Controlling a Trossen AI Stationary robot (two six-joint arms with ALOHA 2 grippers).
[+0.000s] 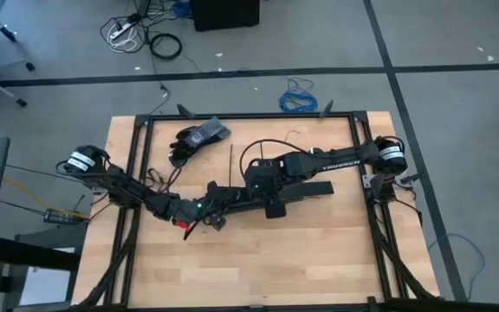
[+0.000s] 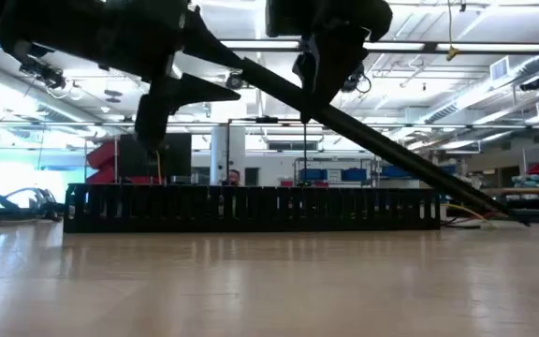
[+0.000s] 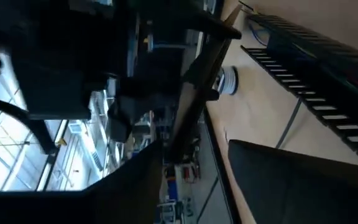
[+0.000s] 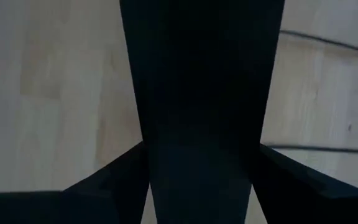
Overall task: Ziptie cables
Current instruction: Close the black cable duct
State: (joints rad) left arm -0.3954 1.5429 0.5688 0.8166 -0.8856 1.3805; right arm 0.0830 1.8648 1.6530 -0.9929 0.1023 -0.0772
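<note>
A black slotted channel (image 2: 251,208) (image 3: 316,87) lies flat along the table's middle. Thin blue and grey cables (image 3: 258,31) show at its right end. Over it slants a long flat black strip (image 2: 391,150) (image 3: 194,93) (image 4: 201,93), about as long as the channel. My right gripper (image 1: 262,184) (image 2: 316,80) (image 4: 202,146) is shut on this strip. My left gripper (image 1: 210,211) (image 3: 191,180) stands open by the strip's raised left end; I cannot tell whether it touches it. Two thin black zipties lie flat on the wood beyond the channel. My right gripper pinches the long black strip by its two long edges (image 4: 151,134), a little left of its middle. The fingers come from above, pointing down, and lie across it. The strip is tilted: its left end is raised and its right end (image 2: 517,218) is down at the table.
Black gloves (image 1: 199,139) lie at the table's far left. A small red thing (image 1: 182,224) sits under my left arm. Black frame rails (image 1: 137,173) run along the table's sides. Bare wood (image 1: 258,269) fills the near half.
</note>
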